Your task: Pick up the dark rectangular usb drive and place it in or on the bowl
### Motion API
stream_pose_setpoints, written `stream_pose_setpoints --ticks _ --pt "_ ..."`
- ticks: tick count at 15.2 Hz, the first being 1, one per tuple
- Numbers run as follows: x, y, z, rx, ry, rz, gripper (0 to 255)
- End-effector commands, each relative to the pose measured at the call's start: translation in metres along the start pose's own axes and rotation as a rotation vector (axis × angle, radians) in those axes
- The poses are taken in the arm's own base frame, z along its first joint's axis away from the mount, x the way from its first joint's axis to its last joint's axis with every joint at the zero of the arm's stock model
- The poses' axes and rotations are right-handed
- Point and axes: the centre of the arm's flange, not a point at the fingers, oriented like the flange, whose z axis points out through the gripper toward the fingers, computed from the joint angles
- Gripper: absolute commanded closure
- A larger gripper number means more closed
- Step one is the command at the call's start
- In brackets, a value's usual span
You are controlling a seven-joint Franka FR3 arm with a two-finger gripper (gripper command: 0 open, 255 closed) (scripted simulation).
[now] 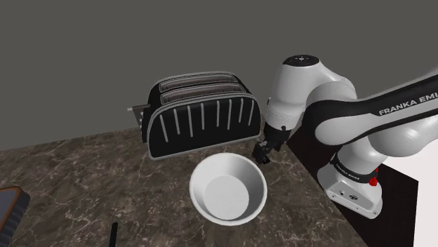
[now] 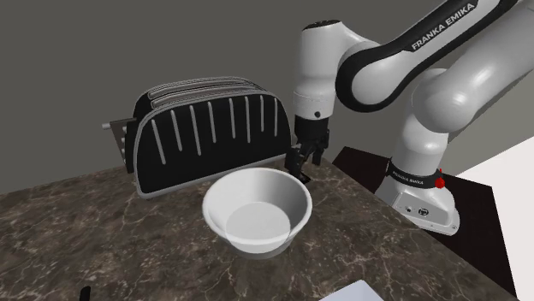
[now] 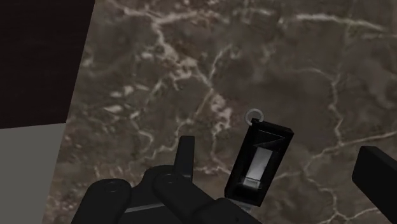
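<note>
Low over the marble countertop [image 1: 84,175] hangs the gripper [image 1: 264,153], tucked into the gap between the black toaster [image 1: 200,116] and the white bowl [image 1: 203,193]. Wrist view: the dark USB drive [image 3: 261,162], small ring at its far end, lies flat on the stone between the fingers [image 3: 186,149], and they're spread wide, touching nothing, nothing held. The pose looks like a lined-up grasp, fingers either side of the drive's narrow width. It sits closer to one finger, so a slight centring may help, and the bowl is just beside for a short carry
</note>
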Motion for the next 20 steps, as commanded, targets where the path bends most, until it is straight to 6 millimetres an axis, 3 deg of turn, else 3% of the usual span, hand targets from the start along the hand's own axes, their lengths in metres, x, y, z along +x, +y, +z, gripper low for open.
stream_pose_setpoints --ticks 1,9,10,20 --pt "0.0000 -0.0012 0.0139 0.000 0.000 0.000 0" --pt "0.0000 -0.0012 0.0139 0.000 0.000 0.000 0" --pt "0.0000 -0.0012 0.0139 0.000 0.000 0.000 255" --pt "-0.0001 -0.0011 0.0086 0.000 0.000 0.000 255"
